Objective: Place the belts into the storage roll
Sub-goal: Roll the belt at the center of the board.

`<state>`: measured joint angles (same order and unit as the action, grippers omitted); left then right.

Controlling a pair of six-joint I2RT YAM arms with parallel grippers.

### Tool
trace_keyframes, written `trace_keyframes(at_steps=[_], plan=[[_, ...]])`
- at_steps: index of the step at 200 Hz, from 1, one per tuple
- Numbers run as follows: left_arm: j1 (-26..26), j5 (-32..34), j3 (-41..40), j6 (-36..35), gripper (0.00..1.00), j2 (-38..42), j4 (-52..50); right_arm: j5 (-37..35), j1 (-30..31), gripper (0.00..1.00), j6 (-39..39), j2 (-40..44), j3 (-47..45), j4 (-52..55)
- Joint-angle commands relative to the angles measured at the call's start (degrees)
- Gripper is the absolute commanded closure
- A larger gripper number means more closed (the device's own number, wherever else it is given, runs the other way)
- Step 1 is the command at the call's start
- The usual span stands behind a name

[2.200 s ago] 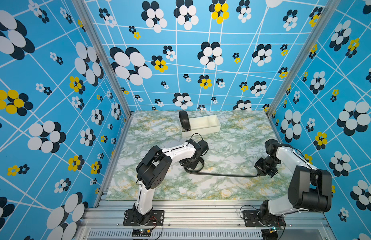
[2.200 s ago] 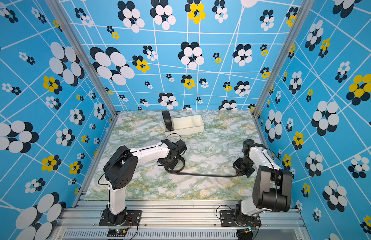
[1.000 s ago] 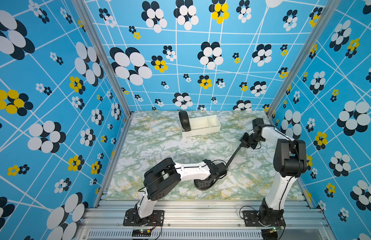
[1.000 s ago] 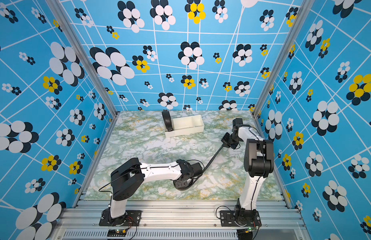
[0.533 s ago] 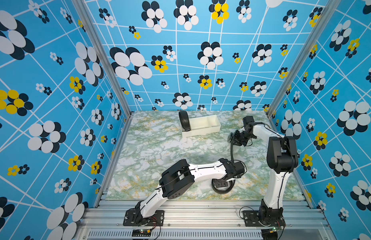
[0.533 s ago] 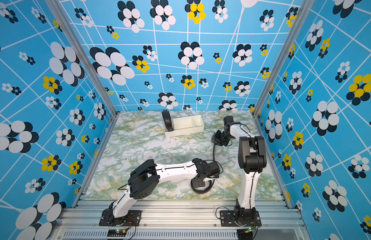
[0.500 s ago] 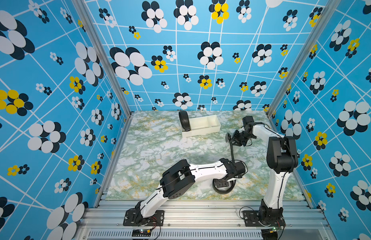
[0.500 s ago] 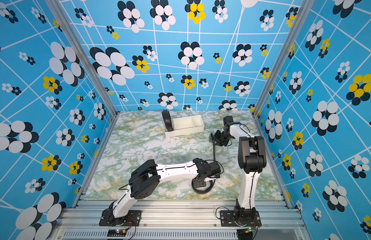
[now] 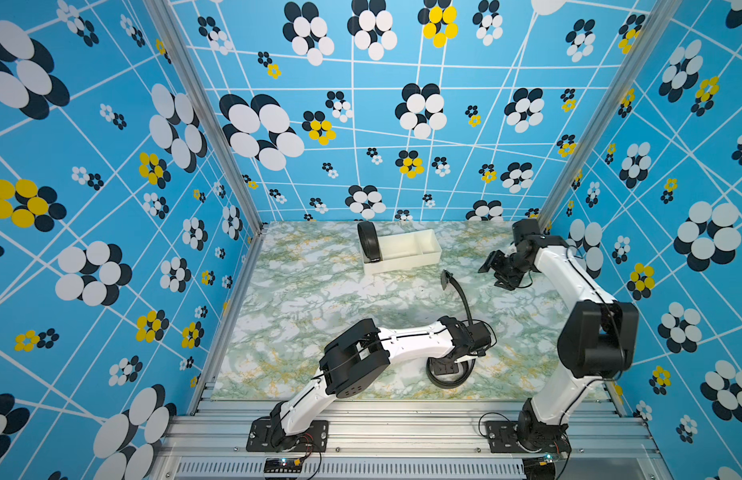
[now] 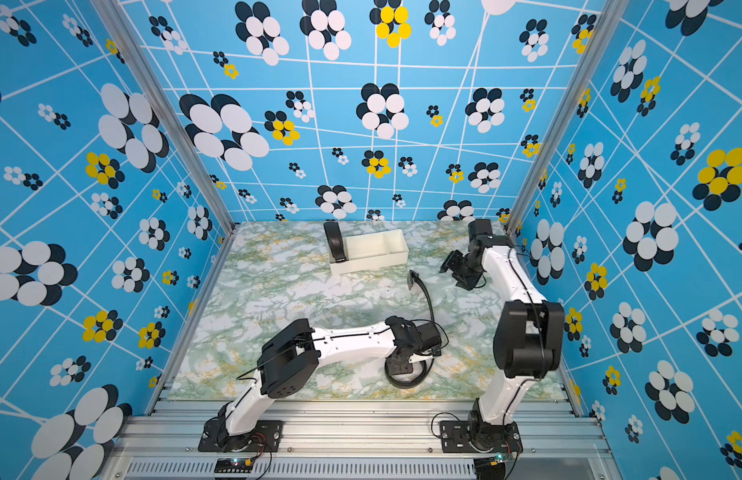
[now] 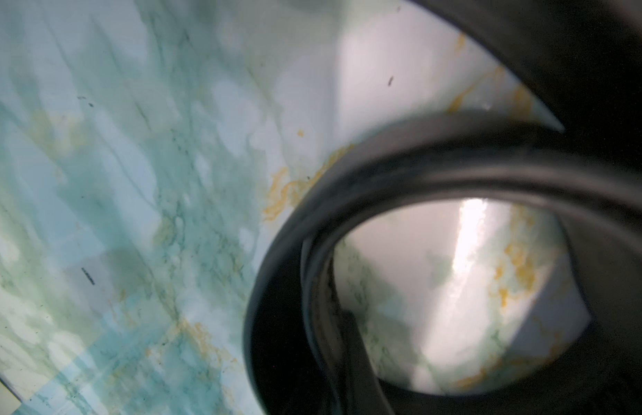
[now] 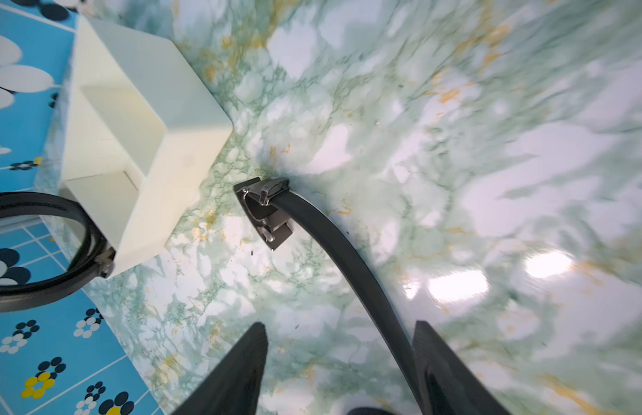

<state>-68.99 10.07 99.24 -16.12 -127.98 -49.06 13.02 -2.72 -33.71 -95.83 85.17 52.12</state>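
Observation:
The storage roll [image 9: 402, 251] [image 10: 369, 249] [image 12: 143, 118] is a cream tray at the back of the table. One coiled belt [image 9: 368, 247] [image 10: 334, 246] [image 12: 43, 251] stands on edge in its left end. The second belt lies partly wound in a ring [image 9: 448, 385] [image 10: 404, 386] [image 11: 384, 169] near the front. My left gripper [image 9: 444, 368] [image 10: 398, 368] is shut on that ring. Its strap curves back to a buckle [image 9: 447, 279] [image 12: 265, 212] on the table. My right gripper [image 9: 492, 270] [image 10: 452, 266] [image 12: 341, 345] hangs open, right of the buckle, holding nothing.
The marbled table [image 9: 319, 299] is boxed in by blue flowered walls on three sides, with an aluminium rail along the front. The right arm's elbow [image 9: 593, 340] stands tall at the front right. The tray's middle and right compartments hold nothing.
The right gripper has opened and let go of the belt's buckle end, which now rests on the table, and has drawn back to the right. The left gripper still holds the ring.

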Motion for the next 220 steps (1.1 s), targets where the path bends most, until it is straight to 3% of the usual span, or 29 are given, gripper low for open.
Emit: trace_keyframes(at_steps=[1, 51, 73, 116, 168, 220], plan=[[-0.91, -7.18, -3.77, -0.36, 1.0, -4.56, 6.29, -4.82, -0.82, 0.32, -2.5, 9.23, -6.36, 11.77], [-0.1, -7.3, -3.26, 1.34, 1.0, -5.08, 6.08, -5.07, -0.72, 0.34, -9.95, 33.73, -21.1, 19.73], [-0.09, -7.45, -3.04, 1.53, 1.0, -5.18, 5.92, -0.4, -0.05, 0.36, -12.6, 41.87, -28.03, 22.72], [-0.23, -7.52, -2.48, 1.35, 1.0, -5.79, 4.73, 6.13, 8.26, 0.41, -22.42, 53.91, -46.89, 14.9], [-0.18, -7.8, -3.83, 2.36, 1.0, -5.48, 4.67, 9.73, 17.16, 0.41, -29.97, 56.19, -58.18, 0.41], [-0.27, -8.47, -4.4, 4.03, 1.0, -5.71, 4.85, 7.98, 23.79, 0.4, -33.76, 48.39, -60.29, -11.32]])
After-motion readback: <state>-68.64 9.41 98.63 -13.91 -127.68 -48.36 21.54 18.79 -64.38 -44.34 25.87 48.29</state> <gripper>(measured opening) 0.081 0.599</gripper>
